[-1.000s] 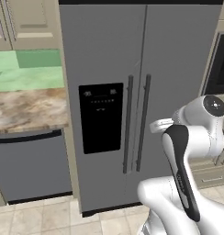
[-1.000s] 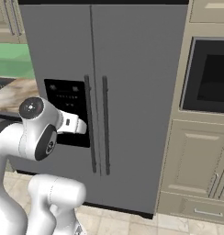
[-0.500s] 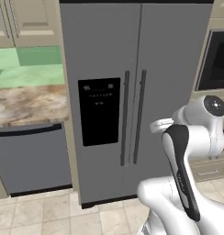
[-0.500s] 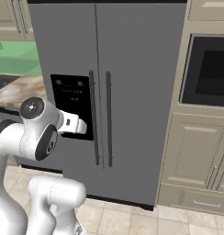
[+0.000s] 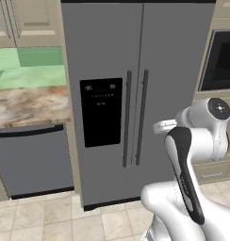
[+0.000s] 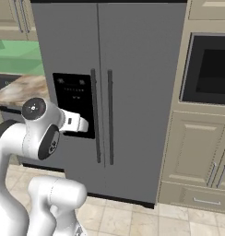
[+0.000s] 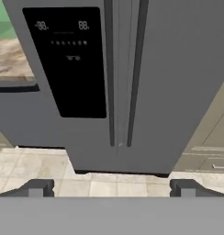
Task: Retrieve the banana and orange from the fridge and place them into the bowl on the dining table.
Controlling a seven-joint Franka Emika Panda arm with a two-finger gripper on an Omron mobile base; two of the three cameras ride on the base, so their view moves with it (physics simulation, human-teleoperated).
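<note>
— Where's the fridge [image 5: 135, 94]?

— Dead ahead at twelve o'clock, both doors shut (black dispenser panel [image 7: 68, 59] at ten o'clock).

— And the gripper [image 7: 111, 188]?

— Spread wide, grasping nothing, apart from the handles [image 7: 124, 73] at twelve.

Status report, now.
Gripper open, empty. Fridge ahead, both doors shut; fruit not visible. Nothing between gripper and door handles.

Arm folded, elbow raised; end effector [image 7: 112, 188] wide open, empty.
</note>
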